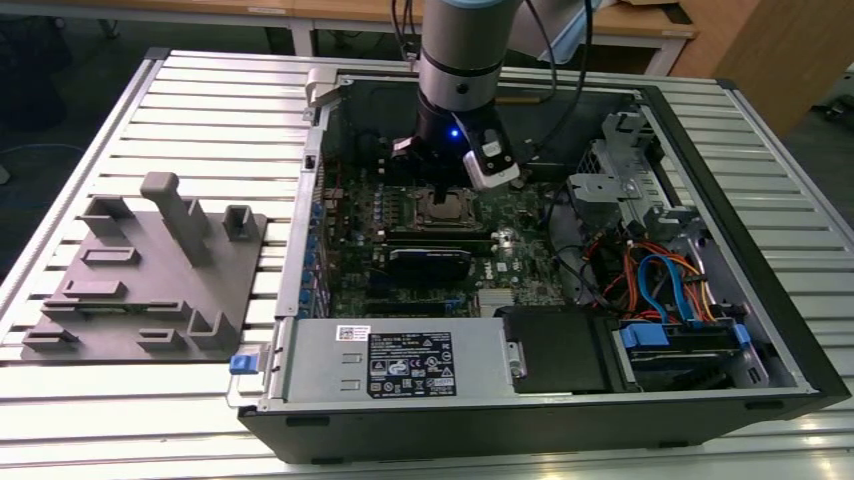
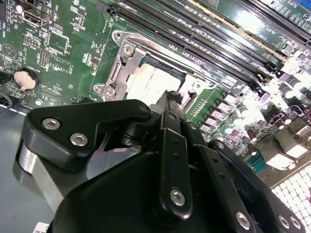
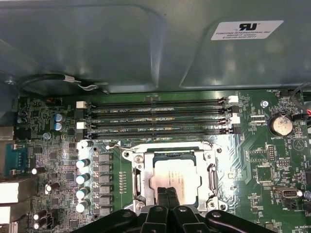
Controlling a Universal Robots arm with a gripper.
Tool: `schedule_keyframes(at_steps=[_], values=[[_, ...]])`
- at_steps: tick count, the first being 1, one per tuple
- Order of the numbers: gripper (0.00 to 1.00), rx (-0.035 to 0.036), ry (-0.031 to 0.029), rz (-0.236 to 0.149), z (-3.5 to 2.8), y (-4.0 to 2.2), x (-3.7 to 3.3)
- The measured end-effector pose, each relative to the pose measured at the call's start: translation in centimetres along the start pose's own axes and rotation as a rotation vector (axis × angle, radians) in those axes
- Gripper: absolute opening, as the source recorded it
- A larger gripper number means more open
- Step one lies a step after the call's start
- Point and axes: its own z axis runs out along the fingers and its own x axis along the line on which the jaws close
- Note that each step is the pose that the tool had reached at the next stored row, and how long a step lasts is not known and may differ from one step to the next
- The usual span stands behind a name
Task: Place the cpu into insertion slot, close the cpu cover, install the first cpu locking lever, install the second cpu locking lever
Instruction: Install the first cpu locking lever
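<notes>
**Slatted metal bench, open computer case: cpu seated, claw over it**

Item 1, cpu. Flat square chip with a silver-grey top, lying level in the insertion slot. The slot shows as a dark band along one edge of the chip.

Item 2, cpu cover. Silvery frame lying flat around the chip, whose top shows through the square cut-out. Screw heads sit at the frame's corners.

Item 3, claw. Black, with jointed links. In both wrist views the two fingers are drawn together with no gap between them, and their tips stand over the edge of the cpu. Whether they touch the chip cannot be told. In the exterior view the arm comes straight down into the case above the socket.

Item 4, motherboard. Green, and it carries the socket. Four long black memory slots run side by side just beyond the cover. A row of small silver-topped capacitors stands beside the socket, and a coin battery sits well apart on the other side.

Item 5, case interior. A silver power supply with a label lies along the near wall. Blue and orange cables bunch at the exterior view's right.

Item 6, grey fixture tray. Moulded block with upright posts, on the bench beside the case at the exterior view's left.
</notes>
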Motion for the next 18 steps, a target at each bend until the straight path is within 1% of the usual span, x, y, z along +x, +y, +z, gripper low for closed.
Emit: schedule_keyframes(at_steps=[7, 11, 18], values=[[0.1, 0.0, -0.0001, 0.001, -0.03, 0.0, 0.0], [0.1, -0.0001, -0.0002, 0.001, -0.41, 0.05, 0.0], [0.1, 0.0, -0.0001, 0.001, -0.43, 0.04, 0.21]])
